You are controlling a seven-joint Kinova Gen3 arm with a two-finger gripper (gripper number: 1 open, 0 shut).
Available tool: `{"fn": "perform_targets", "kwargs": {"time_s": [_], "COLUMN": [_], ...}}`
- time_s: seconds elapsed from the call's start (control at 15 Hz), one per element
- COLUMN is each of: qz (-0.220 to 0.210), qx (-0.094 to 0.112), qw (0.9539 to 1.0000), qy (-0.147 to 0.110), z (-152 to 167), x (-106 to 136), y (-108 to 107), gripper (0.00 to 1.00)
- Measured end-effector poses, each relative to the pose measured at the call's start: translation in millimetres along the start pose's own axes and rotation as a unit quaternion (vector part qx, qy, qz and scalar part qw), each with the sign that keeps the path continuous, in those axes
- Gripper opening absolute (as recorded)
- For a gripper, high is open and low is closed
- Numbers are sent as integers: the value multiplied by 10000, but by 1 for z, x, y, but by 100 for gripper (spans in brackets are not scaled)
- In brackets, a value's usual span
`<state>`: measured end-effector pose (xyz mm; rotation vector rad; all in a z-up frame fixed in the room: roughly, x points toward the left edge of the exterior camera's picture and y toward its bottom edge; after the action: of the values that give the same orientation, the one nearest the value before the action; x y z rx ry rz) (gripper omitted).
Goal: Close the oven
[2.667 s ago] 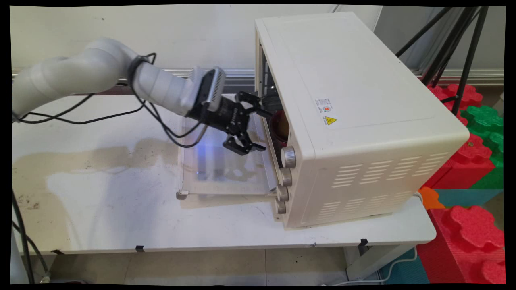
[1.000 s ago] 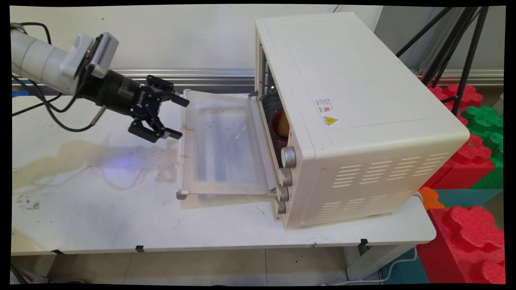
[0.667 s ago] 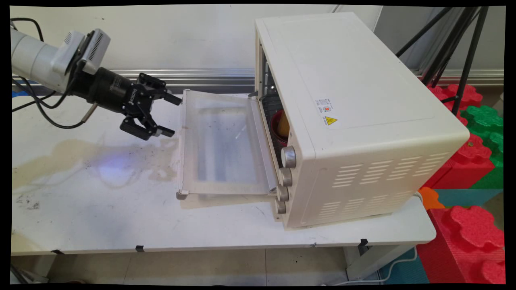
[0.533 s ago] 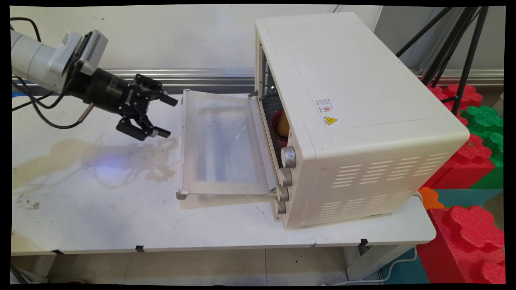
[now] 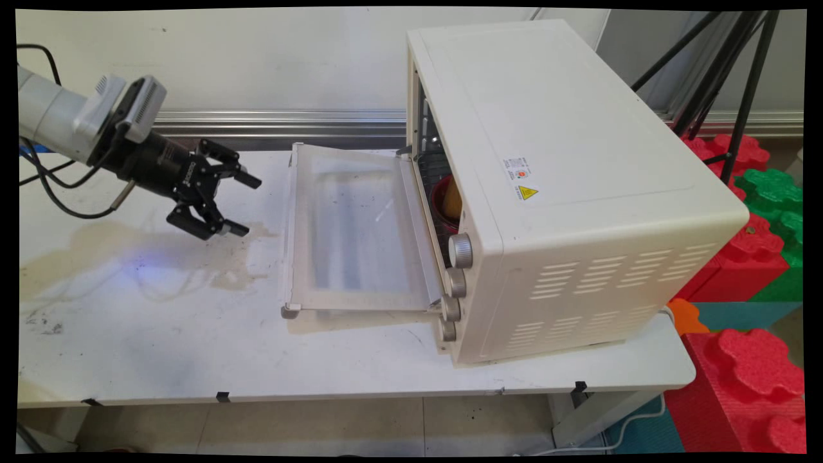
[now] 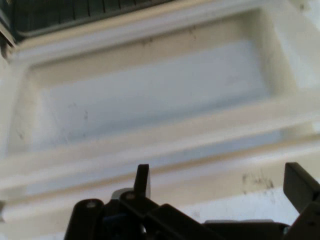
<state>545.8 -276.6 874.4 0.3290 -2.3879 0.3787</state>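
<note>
1. Hovering over table (image 5: 193,334), left of oven (image 5: 566,193): gripper (image 5: 241,204), spread wide, gripping nothing, well clear of door.
2. Lying flat open toward gripper: oven door (image 5: 353,238), glass pane (image 6: 150,95) filling hand view past both fingers (image 6: 142,181).
3. Sitting inside oven cavity, behind front edge: red bowl (image 5: 442,196) holding something yellow-orange (image 5: 454,198), only partly showing.
4. Lining oven's front corner in a column: four knobs (image 5: 459,251).
5. Staining table beneath gripper: brownish patches (image 5: 96,244).
6. Stacking up right of table: red and green foam blocks (image 5: 746,386).
</note>
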Motion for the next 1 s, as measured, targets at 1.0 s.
{"fn": "perform_targets", "kwargs": {"time_s": [1.0], "qz": [-281], "qx": [-248], "qw": [9988], "qy": [-311], "z": [67], "x": [-56], "y": [-4], "gripper": [100]}}
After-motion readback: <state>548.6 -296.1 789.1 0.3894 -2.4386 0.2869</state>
